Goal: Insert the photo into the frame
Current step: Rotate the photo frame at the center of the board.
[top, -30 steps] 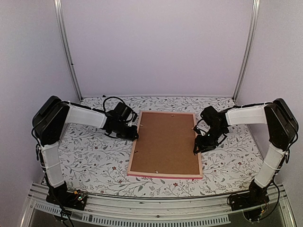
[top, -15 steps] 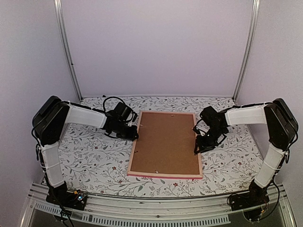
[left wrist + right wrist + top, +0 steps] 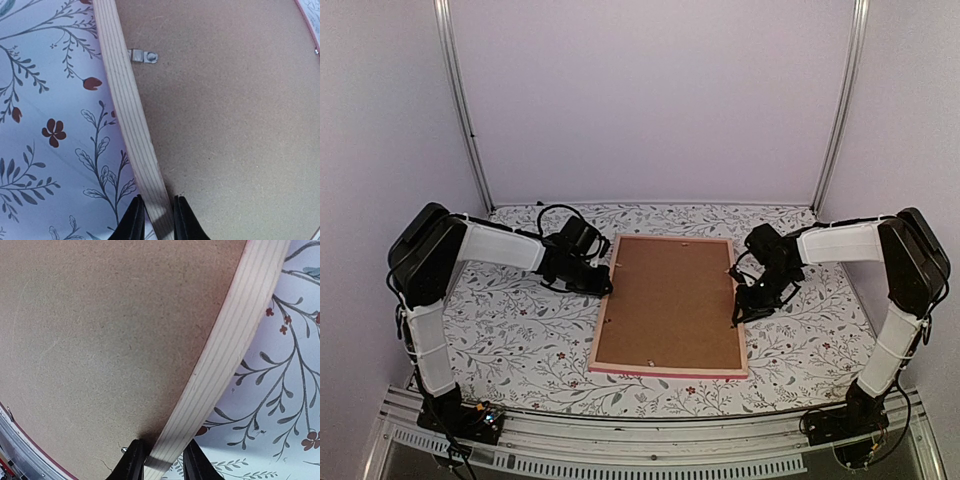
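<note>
The frame (image 3: 665,371) lies face down mid-table, with pale wood rails and a pink outer edge. A brown backing board (image 3: 670,300) fills it. The photo is hidden. My left gripper (image 3: 604,284) is at the left rail. In the left wrist view it (image 3: 159,220) is shut on that rail (image 3: 125,115), one finger on each side. My right gripper (image 3: 738,308) is at the right rail. In the right wrist view it (image 3: 165,460) is closing on that rail (image 3: 235,350) beside the board (image 3: 100,340).
The floral tablecloth (image 3: 520,330) covers the table around the frame. A small metal clip (image 3: 144,56) sits on the board (image 3: 225,125) by the left rail. White walls and two metal posts (image 3: 460,110) close in the back and sides.
The right gripper has closed further around the frame's right rail. The frame and the left arm have not moved.
</note>
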Controlling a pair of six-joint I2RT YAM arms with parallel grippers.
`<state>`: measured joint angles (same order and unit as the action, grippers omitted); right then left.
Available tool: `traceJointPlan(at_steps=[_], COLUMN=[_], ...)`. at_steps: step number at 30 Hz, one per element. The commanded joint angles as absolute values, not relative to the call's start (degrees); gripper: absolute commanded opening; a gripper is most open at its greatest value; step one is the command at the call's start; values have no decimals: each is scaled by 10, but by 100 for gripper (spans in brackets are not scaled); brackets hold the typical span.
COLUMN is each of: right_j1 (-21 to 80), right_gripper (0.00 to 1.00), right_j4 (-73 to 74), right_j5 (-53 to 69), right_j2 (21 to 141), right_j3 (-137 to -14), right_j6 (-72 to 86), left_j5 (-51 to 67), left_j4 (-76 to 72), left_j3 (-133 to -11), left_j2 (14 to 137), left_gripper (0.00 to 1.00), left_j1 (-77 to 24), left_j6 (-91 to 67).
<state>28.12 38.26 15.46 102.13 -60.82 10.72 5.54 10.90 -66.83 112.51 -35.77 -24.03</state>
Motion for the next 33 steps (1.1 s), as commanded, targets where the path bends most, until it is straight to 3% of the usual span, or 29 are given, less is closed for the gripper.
traceJointPlan(at_steps=[1,11,17,26,31,33], right_j1=[272,259,254,249,244,242], right_gripper=[29,41,42,32,26,25], right_j4=[394,359,332,313,306,305], right_j5=[173,196,202,179,159,152], right_j2=[1026,1032,1046,1075,1103,1112], right_j3=[-602,-606,-608,-621,-640,-647], right_j6=[95,107,115,116,112,108], left_j5=[76,75,74,68,62,58], left_j4=[131,129,129,133,134,134], left_j3=[-650,-645,-644,-643,-642,-642], left_j2=[1130,1125,1126,1116,1103,1097], left_gripper=[20,20,20,25,35,43], left_j1=[-356,-356,-356,-356,-356,-356], left_j6=[-219,-221,-221,-223,-223,-224])
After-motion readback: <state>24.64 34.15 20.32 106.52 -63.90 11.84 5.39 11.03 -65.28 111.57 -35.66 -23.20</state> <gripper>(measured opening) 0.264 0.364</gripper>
